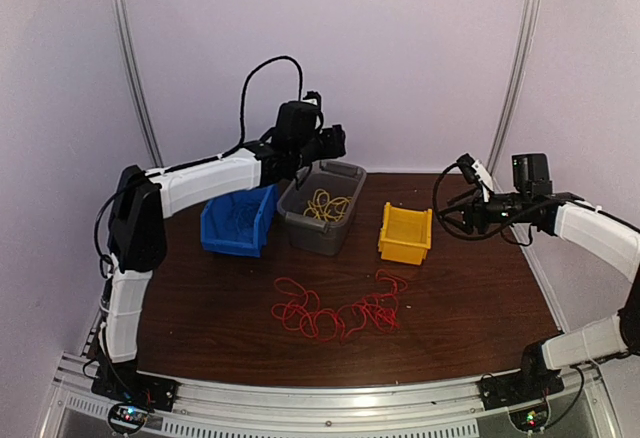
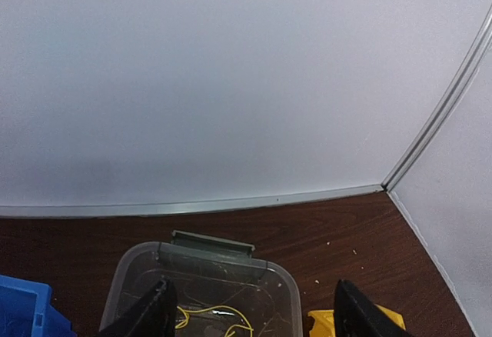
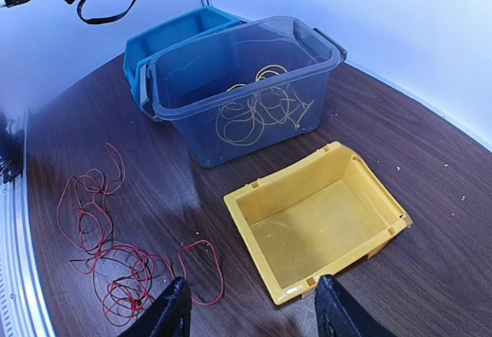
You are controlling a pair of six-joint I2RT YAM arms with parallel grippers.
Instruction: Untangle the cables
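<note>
Hanging wide open and empty over the grey bin (image 1: pixel 312 235) at centre frame, which holds the yellow cable (image 1: pixel 326 205), your left gripper (image 2: pixel 254 311) has nothing left to drop, so next you lower it, or the less open right gripper (image 3: pixel 250 306), onto the red cables (image 1: pixel 338 311) tangled at lower centre.

Surface (image 3: pixel 446 275): dark wood-grain, smooth, slight sheen. Grey bin (image 3: pixel 192 121): translucent plastic; yellow bin (image 3: pixel 323 229) and blue bin (image 3: pixel 165 33): opaque plastic, semi-gloss. The cables (image 3: pixel 123 295): thin red sheathing, matt.
</note>
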